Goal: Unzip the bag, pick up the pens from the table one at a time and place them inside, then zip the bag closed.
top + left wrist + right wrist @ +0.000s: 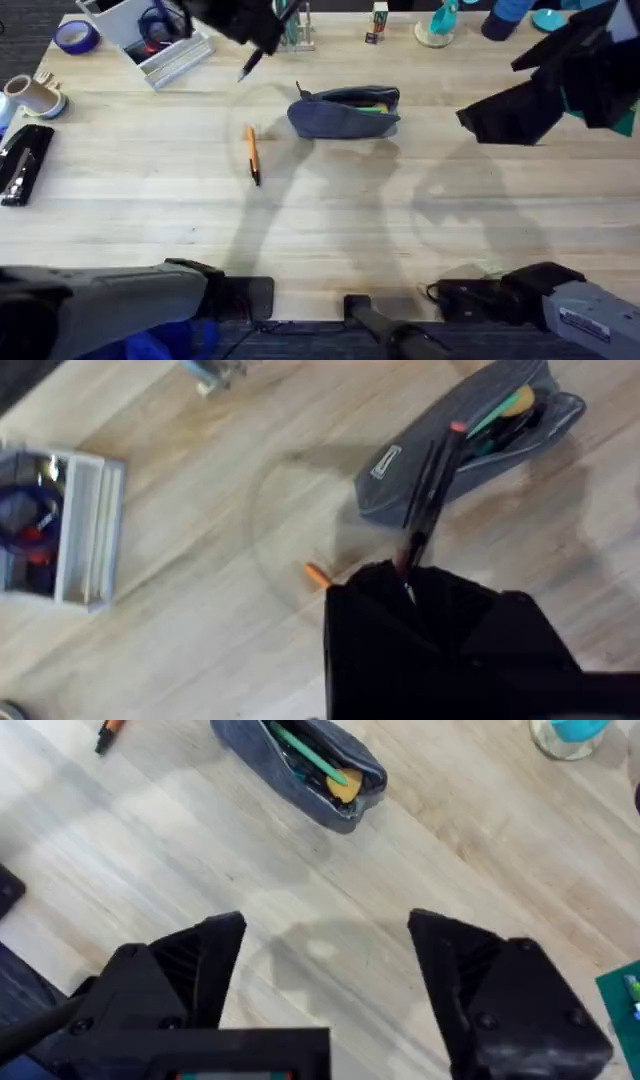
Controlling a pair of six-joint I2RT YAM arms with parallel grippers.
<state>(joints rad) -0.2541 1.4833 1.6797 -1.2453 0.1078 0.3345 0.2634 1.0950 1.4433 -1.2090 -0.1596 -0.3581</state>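
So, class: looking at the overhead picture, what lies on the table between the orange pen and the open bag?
Nothing: in the overhead view, bare table separates the orange pen from the bag.

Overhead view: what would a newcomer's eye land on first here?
The unzipped blue-grey pouch at mid-table, gaping open with green and yellow items inside. Just to its left, the orange pen lies alone on the wooden table. The left pincer, raised above the table's far side, grips a thin black pen, while the right pincer hangs open over bare wood.
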